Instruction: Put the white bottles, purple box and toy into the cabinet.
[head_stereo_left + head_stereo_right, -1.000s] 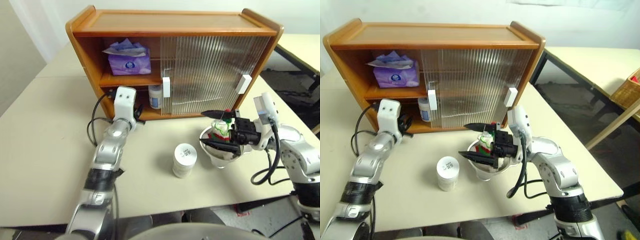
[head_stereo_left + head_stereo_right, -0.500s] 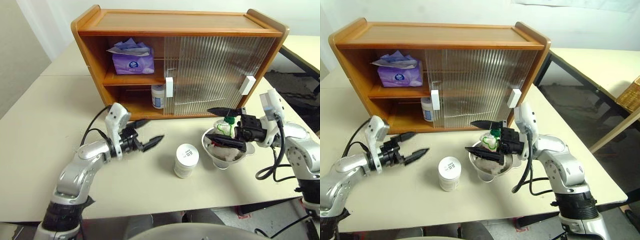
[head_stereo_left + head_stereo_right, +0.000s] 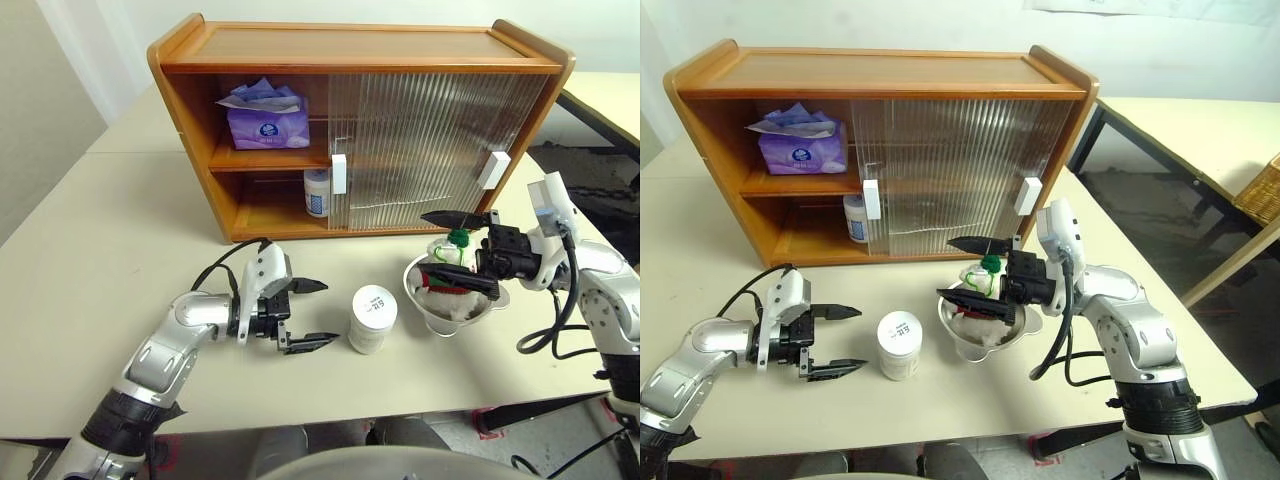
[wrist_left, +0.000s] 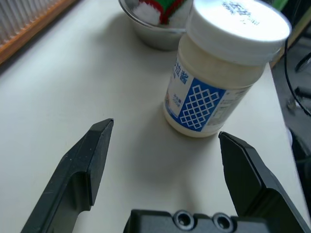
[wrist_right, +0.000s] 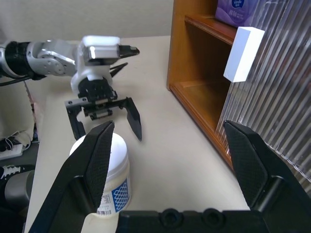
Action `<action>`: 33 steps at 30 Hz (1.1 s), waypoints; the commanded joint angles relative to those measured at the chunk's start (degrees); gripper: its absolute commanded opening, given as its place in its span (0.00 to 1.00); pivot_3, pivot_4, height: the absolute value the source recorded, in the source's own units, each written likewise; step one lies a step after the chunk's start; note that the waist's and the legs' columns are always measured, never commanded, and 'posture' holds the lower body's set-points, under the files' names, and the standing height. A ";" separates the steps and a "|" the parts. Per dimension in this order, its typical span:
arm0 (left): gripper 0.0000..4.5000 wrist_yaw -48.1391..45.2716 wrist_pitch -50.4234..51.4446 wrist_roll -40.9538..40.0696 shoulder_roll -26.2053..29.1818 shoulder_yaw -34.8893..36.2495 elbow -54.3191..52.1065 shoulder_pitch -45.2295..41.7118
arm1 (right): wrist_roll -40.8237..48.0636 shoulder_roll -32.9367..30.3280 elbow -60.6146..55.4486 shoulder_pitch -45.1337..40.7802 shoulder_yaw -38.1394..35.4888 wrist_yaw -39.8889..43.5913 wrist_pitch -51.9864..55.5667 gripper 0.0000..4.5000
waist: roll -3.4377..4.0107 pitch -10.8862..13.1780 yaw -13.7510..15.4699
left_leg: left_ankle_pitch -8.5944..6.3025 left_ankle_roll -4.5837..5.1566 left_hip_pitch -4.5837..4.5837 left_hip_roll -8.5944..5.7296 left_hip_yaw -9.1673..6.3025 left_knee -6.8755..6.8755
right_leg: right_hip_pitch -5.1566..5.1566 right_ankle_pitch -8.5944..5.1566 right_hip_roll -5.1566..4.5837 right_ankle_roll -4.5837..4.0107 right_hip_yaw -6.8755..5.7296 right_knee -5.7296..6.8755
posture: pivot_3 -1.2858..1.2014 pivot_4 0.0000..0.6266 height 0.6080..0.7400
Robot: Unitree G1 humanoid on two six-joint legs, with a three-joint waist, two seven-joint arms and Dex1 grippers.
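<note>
One white bottle (image 3: 372,318) stands on the table, seen close in the left wrist view (image 4: 218,73). My left gripper (image 3: 320,312) lies low on the table just left of it, open and empty, pointing at it. A second white bottle (image 3: 316,193) stands on the cabinet's (image 3: 360,40) lower shelf by the door edge. The purple box (image 3: 265,122) sits on the upper shelf. The toy (image 3: 447,262) lies in a silver bowl (image 3: 450,312). My right gripper (image 3: 437,245) hovers open over the bowl, one finger on each side of the toy.
Ribbed sliding doors with white handles (image 3: 334,173) cover the cabinet's middle and right; its left bay stands open. A black cable (image 3: 215,275) loops from my left wrist over the table. Another table and a wicker basket (image 3: 1260,185) stand to the right.
My left gripper drew back from the cabinet's lower shelf, swung right toward the bottle on the table and opened wide. The right gripper stayed over the bowl.
</note>
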 commanded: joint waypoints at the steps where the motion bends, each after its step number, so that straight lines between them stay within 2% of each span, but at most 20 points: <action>1: 0.99 -1.46 -1.23 0.13 -2.01 -2.68 2.06 -1.67 | -0.37 -0.45 0.84 -0.40 -0.41 0.56 -0.87 1.00 | 0.01 0.00 0.01 | 0.00 0.00 -0.01 0.00 0.00 0.00 | 0.00 0.17 0.00 0.33 0.00 0.00 | 0.48 0.00 1.00; 6: 0.99 -2.59 -1.14 -0.01 -5.53 -5.13 4.60 -4.13 | -0.49 -0.50 0.99 -0.14 -0.46 0.77 -1.32 1.00 | 0.10 -0.01 -0.07 | 0.00 0.00 0.00 0.01 0.00 -0.04 | 0.00 0.16 0.00 0.44 0.00 -0.01 | 0.48 0.00 1.00; 18: 0.99 -3.95 1.07 2.04 -7.39 -10.37 7.46 -6.08 | -0.70 -0.97 0.65 1.40 -0.80 0.74 -2.03 1.00 | 0.15 -0.02 -0.65 | 0.01 0.02 0.01 0.00 0.00 -0.02 | 0.06 0.12 0.00 0.62 0.02 -0.02 | 0.47 0.00 1.00; 21: 0.86 -4.05 1.74 1.54 -7.39 -10.84 7.24 -5.57 | -0.65 -0.99 0.62 1.58 -0.77 0.70 -2.06 1.00 | 0.15 -0.02 -0.69 | 0.01 0.03 0.02 0.00 0.00 -0.03 | 0.06 0.05 0.00 0.76 0.02 -0.02 | 0.47 0.00 1.00; 23: 0.72 -4.02 1.79 1.27 -7.40 -10.83 7.10 -5.43 | -0.61 -1.00 0.60 1.64 -0.76 0.68 -2.06 1.00 | 0.16 -0.03 -0.70 | 0.01 0.03 0.02 0.00 0.00 -0.03 | 0.06 -0.03 0.00 0.89 0.02 -0.03 | 0.47 0.00 1.00; 24: 0.69 -3.93 1.69 1.21 -7.43 -10.71 7.09 -5.41 | -0.62 -1.02 0.61 1.65 -0.75 0.71 -2.07 1.00 | 0.16 -0.03 -0.70 | 0.01 0.03 0.02 0.00 0.00 -0.03 | 0.07 -0.05 0.00 0.92 0.02 -0.03 | 0.47 0.00 1.00; 30: 0.69 -2.48 0.72 -0.41 -6.89 -6.99 6.11 -4.53 | 0.02 -1.33 0.73 1.89 -0.48 1.56 -1.31 1.00 | 0.17 -0.03 -0.82 | 0.01 0.03 0.01 0.00 0.00 -0.06 | 0.06 -0.05 0.00 0.90 0.02 -0.03 | 0.47 0.00 1.00; 33: 0.69 0.76 -0.97 -1.60 -6.41 -1.52 5.07 -3.33 | 0.56 -1.41 0.74 1.96 -0.31 1.91 -0.49 1.00 | 0.18 -0.01 -1.01 | 0.02 0.02 0.01 0.01 0.00 -0.10 | 0.04 -0.06 0.01 0.91 0.02 -0.02 | 0.47 0.00 1.00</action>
